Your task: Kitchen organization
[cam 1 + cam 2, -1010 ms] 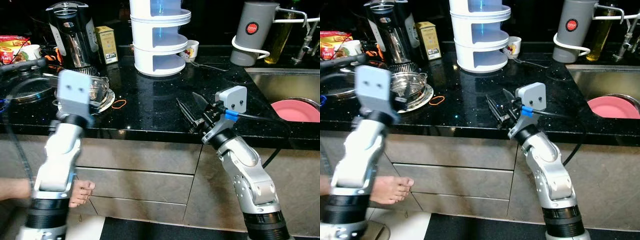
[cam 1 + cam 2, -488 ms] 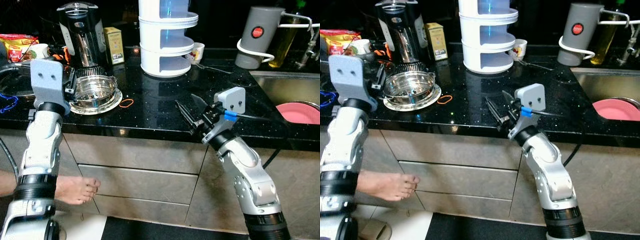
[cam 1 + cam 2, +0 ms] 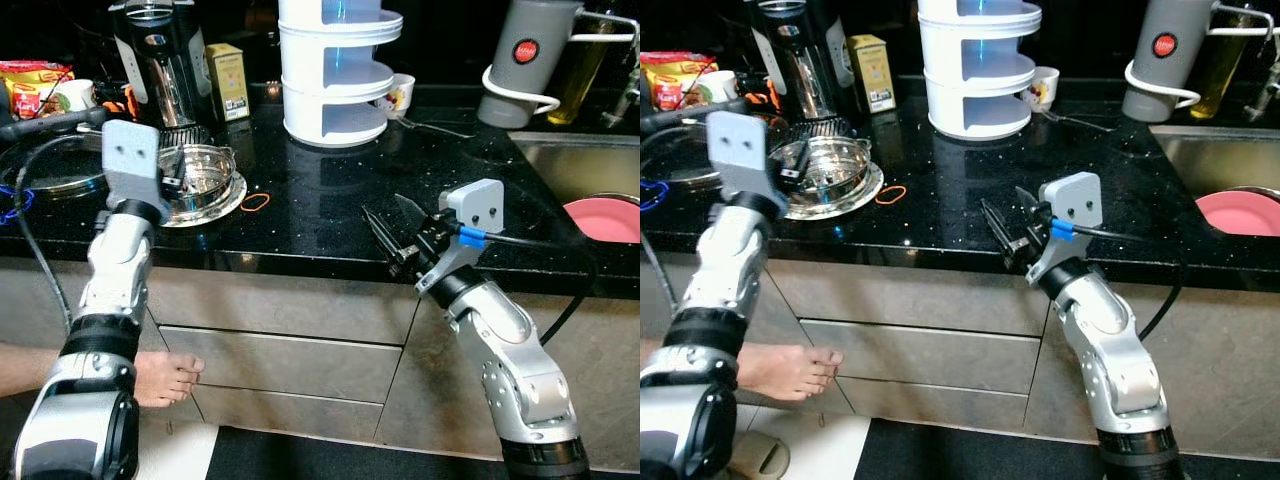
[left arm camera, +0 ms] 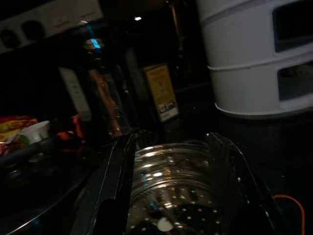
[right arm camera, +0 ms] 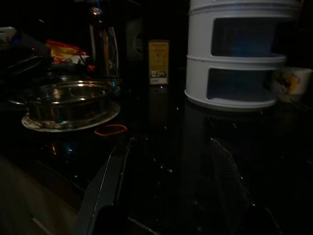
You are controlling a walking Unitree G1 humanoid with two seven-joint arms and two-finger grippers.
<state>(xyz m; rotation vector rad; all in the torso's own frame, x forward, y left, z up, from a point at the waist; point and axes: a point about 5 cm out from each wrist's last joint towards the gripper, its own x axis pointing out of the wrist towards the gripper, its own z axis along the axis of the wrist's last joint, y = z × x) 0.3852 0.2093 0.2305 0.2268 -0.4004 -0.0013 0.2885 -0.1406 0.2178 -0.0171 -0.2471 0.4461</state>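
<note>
Black fingers of the left gripper (image 4: 168, 196) stand apart on either side of the steel strainer (image 3: 195, 175), which sits on a plate (image 3: 215, 212) at the left of the counter (image 3: 320, 215). In the left wrist view the perforated bowl lies between the two fingers, though I cannot tell whether they touch its rim. Half a second ago this gripper hung at the far left of the frame, beside the strainer; now it has swung in close over its near edge, so a grasp of the strainer looks to be the step in hand. An orange rubber band (image 3: 255, 202) lies just right of the plate. Behind stand the kettle (image 3: 160, 60) and the white tiered rack (image 3: 335, 70). Right gripper (image 3: 395, 232), fingers open and empty, has stayed low at the counter's front edge, centre frame. Pink plate (image 3: 605, 218) rests in the sink at the right.
</note>
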